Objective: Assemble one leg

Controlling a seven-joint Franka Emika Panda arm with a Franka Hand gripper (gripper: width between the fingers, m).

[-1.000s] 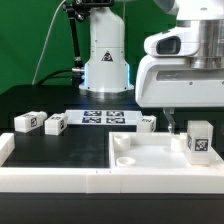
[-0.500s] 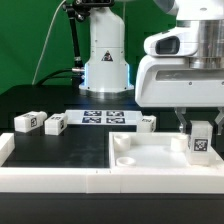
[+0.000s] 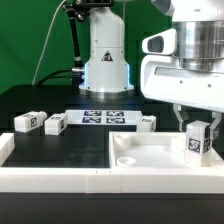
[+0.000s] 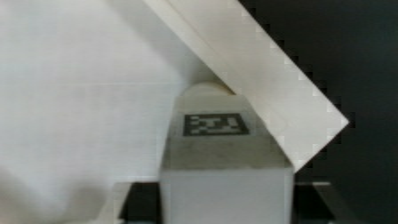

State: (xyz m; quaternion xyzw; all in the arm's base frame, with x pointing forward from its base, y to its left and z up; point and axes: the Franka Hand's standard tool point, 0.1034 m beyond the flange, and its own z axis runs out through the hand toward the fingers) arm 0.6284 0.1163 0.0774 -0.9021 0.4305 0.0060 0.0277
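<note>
One white leg [image 3: 198, 143] stands in the exterior view's right corner of the large white tray-shaped piece [image 3: 150, 160]. My gripper [image 3: 198, 128] has come down over it, one finger on each side, and is shut on the leg. In the wrist view the leg [image 4: 222, 160] with its square tag fills the gap of my gripper [image 4: 221, 200], and the dark fingers [image 4: 143, 200] press on its sides. Three more legs lie on the black table: two at the left [image 3: 27, 121] [image 3: 56, 123] and one [image 3: 147, 121] behind the tray.
The marker board [image 3: 103, 117] lies flat in front of the robot base [image 3: 105, 60]. A white raised rim [image 3: 40, 178] runs along the table's front and left. In the wrist view the tray's wall [image 4: 249, 60] runs diagonally behind the leg.
My gripper has come down around the standing leg and closed on it. The leg has turned where it stands.
</note>
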